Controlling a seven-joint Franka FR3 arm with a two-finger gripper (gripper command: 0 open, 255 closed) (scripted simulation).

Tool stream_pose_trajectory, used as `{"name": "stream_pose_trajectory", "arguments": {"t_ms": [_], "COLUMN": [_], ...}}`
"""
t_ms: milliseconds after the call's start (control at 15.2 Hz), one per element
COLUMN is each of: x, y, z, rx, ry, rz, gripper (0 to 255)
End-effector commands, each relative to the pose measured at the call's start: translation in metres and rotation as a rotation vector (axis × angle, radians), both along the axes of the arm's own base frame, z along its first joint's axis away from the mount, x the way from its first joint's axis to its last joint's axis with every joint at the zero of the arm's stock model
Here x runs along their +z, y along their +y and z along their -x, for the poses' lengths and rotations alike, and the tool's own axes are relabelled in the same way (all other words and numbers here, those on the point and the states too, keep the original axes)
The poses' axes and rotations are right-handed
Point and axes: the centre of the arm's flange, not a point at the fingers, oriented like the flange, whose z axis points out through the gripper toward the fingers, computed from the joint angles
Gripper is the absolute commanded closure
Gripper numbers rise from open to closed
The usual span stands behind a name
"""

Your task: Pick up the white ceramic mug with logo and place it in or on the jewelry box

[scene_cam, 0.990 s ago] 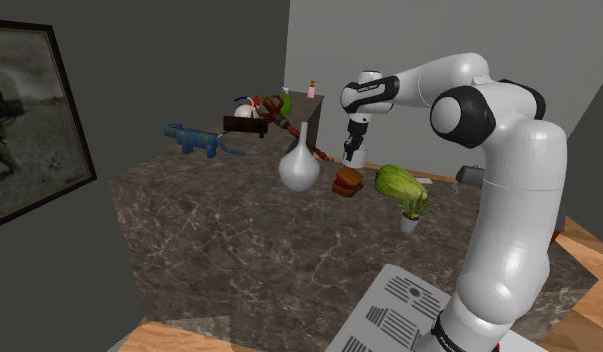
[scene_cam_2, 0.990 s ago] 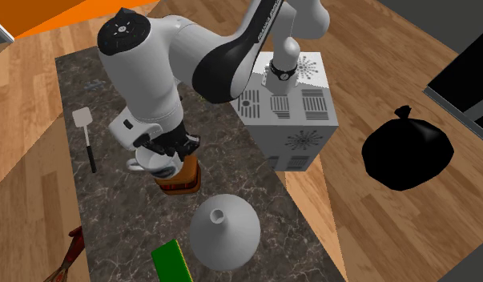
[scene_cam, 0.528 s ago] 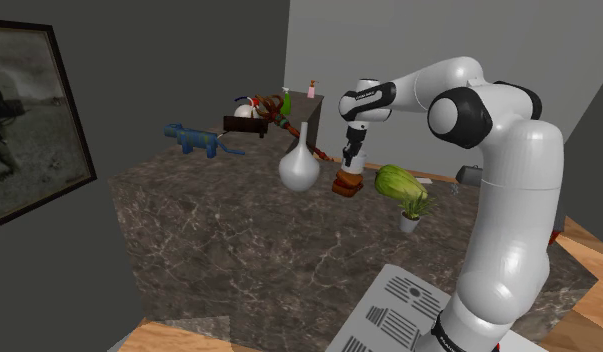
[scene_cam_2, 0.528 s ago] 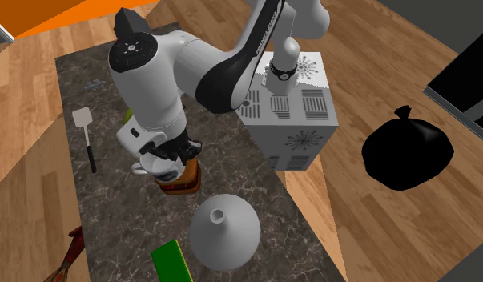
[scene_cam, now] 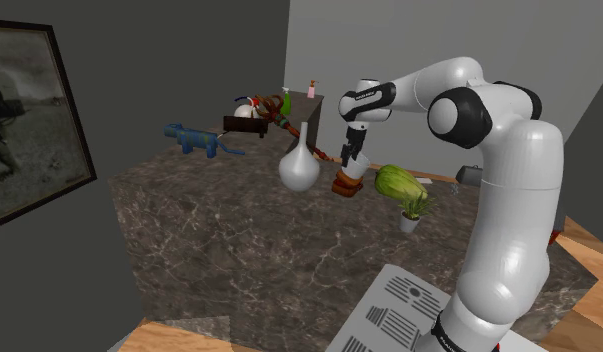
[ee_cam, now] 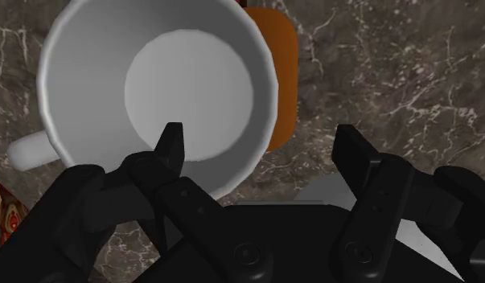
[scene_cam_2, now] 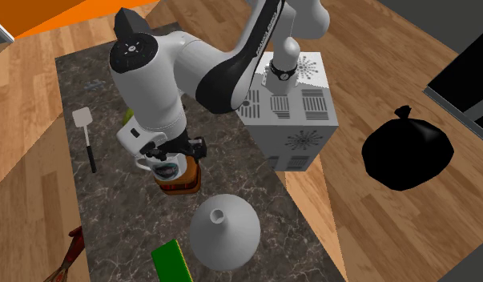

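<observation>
The white mug (ee_cam: 156,88) stands upright on the orange-brown jewelry box (ee_cam: 279,80), handle pointing away from the box's visible edge. My gripper (ee_cam: 262,138) hovers just above it, open: one finger (ee_cam: 173,149) dips inside the mug's rim, the other stands clear outside, and neither clasps the wall. In the shoulder view the gripper (scene_cam: 351,160) is right over the mug (scene_cam: 355,171) on the box (scene_cam: 347,187), mid-table. The second exterior view shows the mug (scene_cam_2: 161,170) under the hand, on the box (scene_cam_2: 183,179).
A white vase (scene_cam: 300,165) stands close beside the box. A green cabbage (scene_cam: 397,183) and a small potted plant (scene_cam: 413,212) lie toward the stand. A blue toy (scene_cam: 194,138) and clutter sit at the far end. A spatula (scene_cam_2: 85,136) lies on the marble top.
The arm lowered the mug onto the jewelry box, then the fingers spread apart and let go of it.
</observation>
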Motion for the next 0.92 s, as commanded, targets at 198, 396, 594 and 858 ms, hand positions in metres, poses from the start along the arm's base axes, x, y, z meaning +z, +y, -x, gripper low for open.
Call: {"name": "stream_pose_trajectory", "arguments": {"t_ms": [198, 396, 594, 858], "x": [0.026, 0.05, 0.05, 0.05], "y": [0.001, 0.002, 0.002, 0.002], "z": [0.001, 0.002, 0.002, 0.002], "rx": [0.0, 0.0, 0.0, 0.0], "ry": [0.0, 0.0, 0.0, 0.0], "rz": [0.0, 0.0, 0.0, 0.0], "gripper": [0, 0, 0, 0]}}
